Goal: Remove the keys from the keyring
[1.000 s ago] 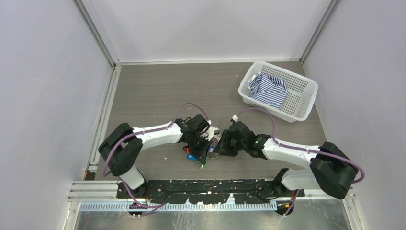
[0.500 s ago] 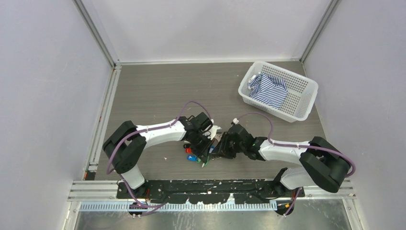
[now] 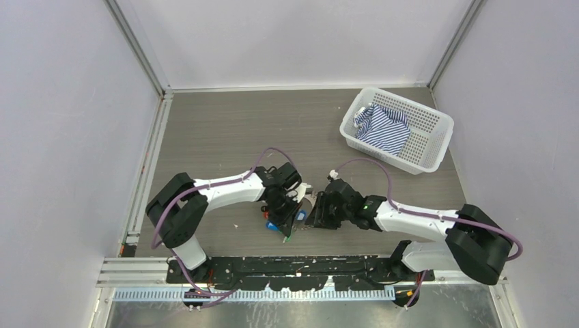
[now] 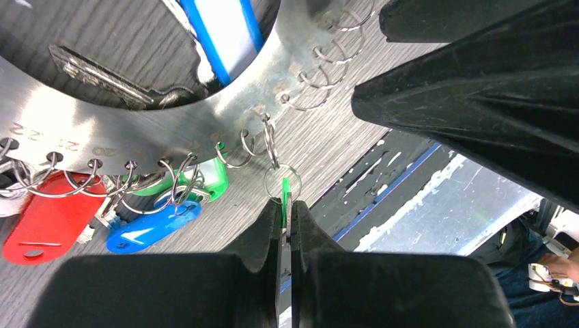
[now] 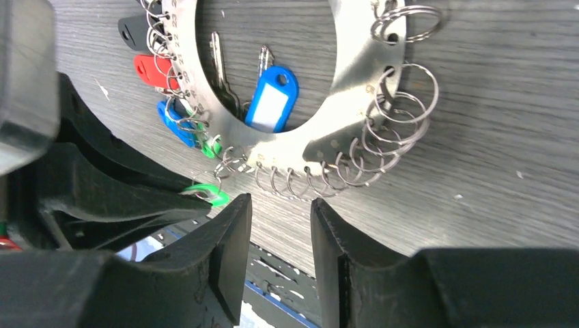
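The grey wood-grain table (image 3: 218, 130) lay between pale walls. Near the arms' bases the keyring (image 5: 369, 68) lay on it, with keys (image 5: 272, 99) strung on small loops round its rim. The left gripper (image 4: 285, 212) was pinched tight on a green tag (image 4: 285, 188) at that rim. The right gripper (image 5: 281, 205) stood narrowly parted just beside the rim, apparently holding nothing.
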Tool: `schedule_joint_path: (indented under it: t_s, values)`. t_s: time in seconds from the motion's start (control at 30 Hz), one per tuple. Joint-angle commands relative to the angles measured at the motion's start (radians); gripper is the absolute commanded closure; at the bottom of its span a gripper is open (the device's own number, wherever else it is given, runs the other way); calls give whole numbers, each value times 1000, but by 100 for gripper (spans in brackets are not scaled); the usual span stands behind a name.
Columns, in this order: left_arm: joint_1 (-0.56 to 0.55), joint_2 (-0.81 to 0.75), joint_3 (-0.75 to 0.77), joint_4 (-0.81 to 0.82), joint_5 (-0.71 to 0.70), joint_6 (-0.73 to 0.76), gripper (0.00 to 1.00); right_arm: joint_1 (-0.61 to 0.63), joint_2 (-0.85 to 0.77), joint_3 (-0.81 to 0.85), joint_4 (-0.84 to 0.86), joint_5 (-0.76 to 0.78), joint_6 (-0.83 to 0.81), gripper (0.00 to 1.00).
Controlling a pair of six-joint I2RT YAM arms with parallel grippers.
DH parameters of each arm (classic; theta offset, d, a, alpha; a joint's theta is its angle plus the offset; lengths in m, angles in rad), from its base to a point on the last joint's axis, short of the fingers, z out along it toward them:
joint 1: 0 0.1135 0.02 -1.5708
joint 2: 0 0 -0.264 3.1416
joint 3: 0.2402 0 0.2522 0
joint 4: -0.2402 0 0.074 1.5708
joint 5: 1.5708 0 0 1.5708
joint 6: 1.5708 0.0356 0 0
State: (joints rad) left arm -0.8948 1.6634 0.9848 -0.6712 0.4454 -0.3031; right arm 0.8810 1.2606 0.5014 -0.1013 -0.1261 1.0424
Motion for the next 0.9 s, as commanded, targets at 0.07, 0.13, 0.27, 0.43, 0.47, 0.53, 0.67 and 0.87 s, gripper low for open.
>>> schedule_joint_path:
  t_s: [0.07,0.13,0.27,0.43,0.47,0.53,0.67,0.87]
  values:
    - [-4,-10,71,-38,34,25,100,4,-24,42,-119,42,-44,59]
    - [-4,-7,79,-44,36,27,100,4,6,27,-85,22,-32,62]
    - [-4,1,93,-60,39,37,100,3,59,16,-30,23,-25,67]
    - [-4,13,105,-81,34,52,100,-59,147,24,42,9,-38,68]
    - [-3,15,106,-85,31,53,100,-90,159,22,61,-3,-46,68]
    - [-1,21,103,-89,21,55,100,-151,180,35,83,-23,-73,68]
    - [30,26,91,-69,37,29,100,-229,215,98,66,-34,-143,68]
    - [72,41,62,-11,96,-11,100,-234,99,47,51,-65,-146,66]
